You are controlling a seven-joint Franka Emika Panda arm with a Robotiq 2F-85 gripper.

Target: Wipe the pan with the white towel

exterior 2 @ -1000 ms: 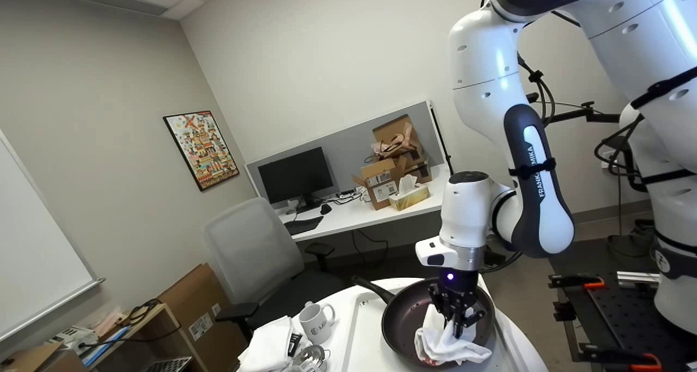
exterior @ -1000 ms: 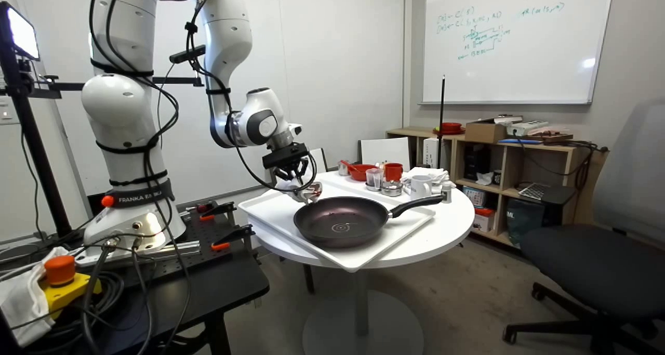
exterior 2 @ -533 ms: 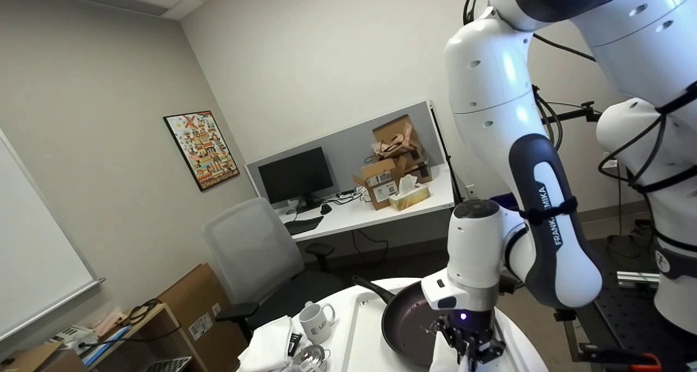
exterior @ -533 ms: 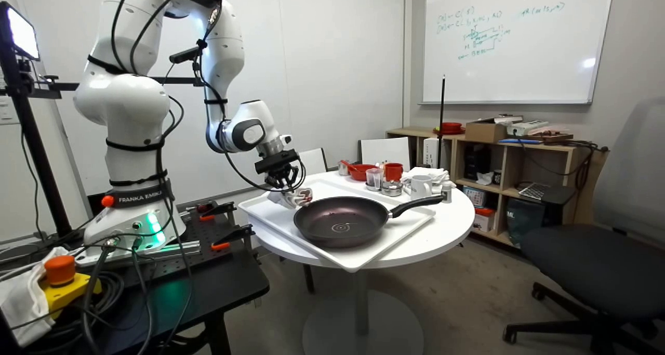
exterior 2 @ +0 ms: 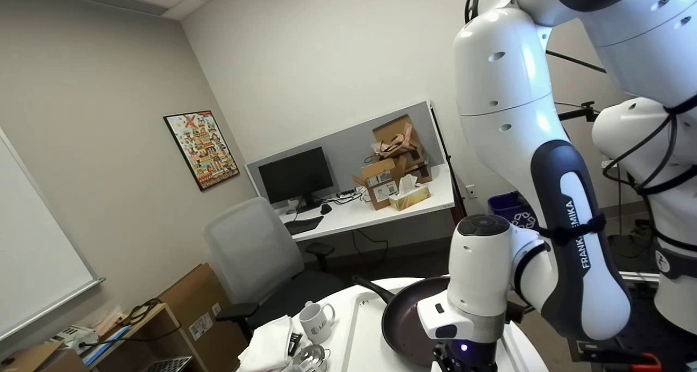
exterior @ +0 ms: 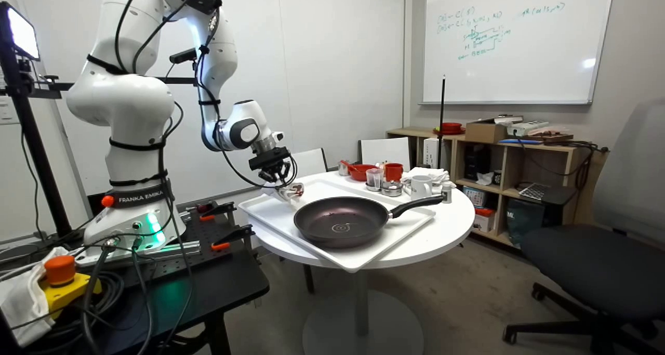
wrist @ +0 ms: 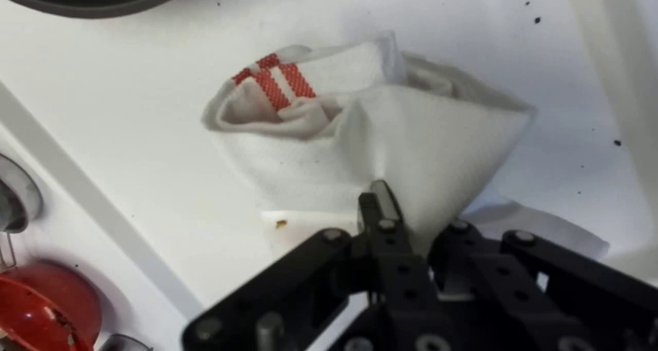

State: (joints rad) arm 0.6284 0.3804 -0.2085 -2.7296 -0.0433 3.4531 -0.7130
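Well, the round white table (exterior: 452, 227) bears a white tray (exterior: 275, 214), one corner reaching the near edge, dark specks (wrist: 537, 20) on it in the wrist view; an office chair (exterior: 587, 264) stands off the edge opposite the robot (exterior: 127, 105), a whiteboard (exterior: 519, 43) hangs beyond. By the robot's edge, the gripper (wrist: 414, 217) pinches the bunched white towel (wrist: 390, 130), red-striped, over the tray, just beside the pan (exterior: 340, 222); in an exterior view the arm (exterior 2: 482, 274) covers part of that pan. The pan sits upright on the tray toward the near edge, handle pointing away from the robot. Toward the far edge stand a white mug (exterior: 420, 187), a clear cup (exterior: 374, 179) and a red bowl (exterior: 359, 175), its contents unclear
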